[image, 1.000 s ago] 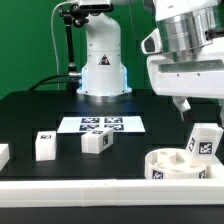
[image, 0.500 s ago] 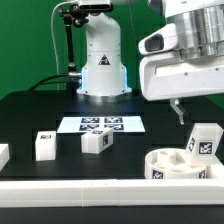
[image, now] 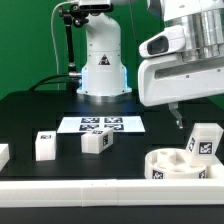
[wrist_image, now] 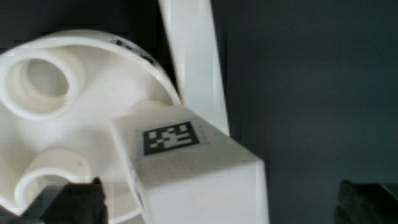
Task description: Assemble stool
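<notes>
- White matte plastic for the seat [image: 185,172]: low, round, ring-shaped and thick-walled, with round sockets sunk into its top. Lying at the table's front, toward the exterior view's right, just behind the rail [image: 80,188].
- Same plastic for the upright leg block [image: 203,142]: rectangular and flat-faced, with 2 black-and-white square tags on its sides. Standing on the seat's part nearest the exterior view's right; cannot tell whether lodged in a socket.
- Loose on the table, well apart from the seat: left leg block [image: 45,146] and middle leg block [image: 97,142], showing 1 tag and 2 tags respectively.
- Smooth black table [image: 30,125], with the thin flat marker board [image: 100,124] behind the loose blocks.
- Long, straight, white rail along the front edge.
- Glossy white arm base [image: 100,60] at the back centre; bulky white wrist entering from the upper right, pointed downward over the seat.
- Gripper [wrist_image: 222,198] spread wide, pinching nothing; dark fingers [wrist_image: 71,200] on either side of the upright leg block in the wrist view, the visible fingertip about level with its top in the exterior view.
</notes>
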Robot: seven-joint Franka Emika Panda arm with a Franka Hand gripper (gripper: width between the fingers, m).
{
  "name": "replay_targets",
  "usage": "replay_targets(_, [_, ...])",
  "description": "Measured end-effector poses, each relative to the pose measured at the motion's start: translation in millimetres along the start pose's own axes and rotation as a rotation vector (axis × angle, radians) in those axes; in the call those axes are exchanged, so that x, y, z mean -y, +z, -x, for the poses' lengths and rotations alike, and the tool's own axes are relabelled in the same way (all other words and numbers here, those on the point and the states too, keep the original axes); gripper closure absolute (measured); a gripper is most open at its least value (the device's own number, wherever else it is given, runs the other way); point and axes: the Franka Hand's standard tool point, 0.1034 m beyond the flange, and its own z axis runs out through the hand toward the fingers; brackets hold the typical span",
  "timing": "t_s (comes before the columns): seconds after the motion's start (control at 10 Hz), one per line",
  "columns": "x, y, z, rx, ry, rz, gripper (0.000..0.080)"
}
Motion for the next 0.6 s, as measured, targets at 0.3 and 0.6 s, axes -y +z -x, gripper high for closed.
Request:
replay_targets(0.3, [-2.4,1.2,0.1,-0.008,-0.363,0.034,0.0151])
replay_targets(0.6, [-3.0,1.8,-0.1,0.003,-0.662,0.064,0.0151])
